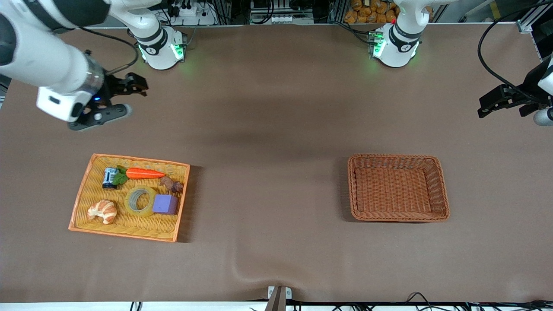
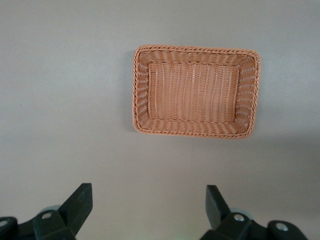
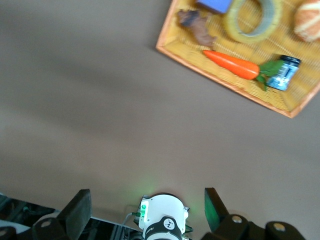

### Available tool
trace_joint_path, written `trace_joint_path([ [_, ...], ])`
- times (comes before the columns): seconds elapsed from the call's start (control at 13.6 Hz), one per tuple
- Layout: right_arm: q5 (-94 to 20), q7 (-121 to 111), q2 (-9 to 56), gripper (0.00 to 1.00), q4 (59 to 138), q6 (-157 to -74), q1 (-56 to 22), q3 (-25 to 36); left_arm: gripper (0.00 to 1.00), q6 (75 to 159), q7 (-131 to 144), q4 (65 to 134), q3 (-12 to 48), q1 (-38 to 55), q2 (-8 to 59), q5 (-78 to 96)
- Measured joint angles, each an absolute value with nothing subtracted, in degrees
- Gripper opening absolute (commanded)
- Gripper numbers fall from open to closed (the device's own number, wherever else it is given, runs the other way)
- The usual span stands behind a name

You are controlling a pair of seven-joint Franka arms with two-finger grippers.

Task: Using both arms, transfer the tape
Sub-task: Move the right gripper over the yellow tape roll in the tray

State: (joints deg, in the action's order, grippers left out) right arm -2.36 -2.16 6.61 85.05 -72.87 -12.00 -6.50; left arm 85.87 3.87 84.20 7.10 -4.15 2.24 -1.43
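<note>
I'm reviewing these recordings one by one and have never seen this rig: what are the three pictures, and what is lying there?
Two white robot arms stand at a brown table. One picture looks down from across the table; the other two come from cameras on each arm's wrist. The right pincer and the left pincer hang open above bare table, holding nothing. A yellow tray holds the tape, a purple cube, a carrot, a croissant, a small can and a brown lump. The brown basket has nothing in it.

Glossy translucent tape (image 1: pixel 140 201), woven tray (image 1: pixel 82 203)
</note>
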Motion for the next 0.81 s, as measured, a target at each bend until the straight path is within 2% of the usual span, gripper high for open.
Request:
trace_joint_path([
  [0.15, -2.3, -2.0, 8.5, 1.0, 85.3, -73.2, -14.3, -6.5, 1.0, 85.9, 3.9, 84.2, 7.1, -4.2, 2.2, -1.4],
  [0.29, -2.3, -2.0, 12.0, 1.0, 85.1, -77.3, -13.9, -5.9, 1.0, 85.9, 3.9, 84.2, 7.1, -4.2, 2.2, -1.4],
  [0.81, -2.0, -2.7, 22.7, 1.0, 84.2, -93.4, -2.9, -4.7, 1.0, 86.0, 3.9, 84.3, 7.1, -4.3, 2.3, -1.4],
])
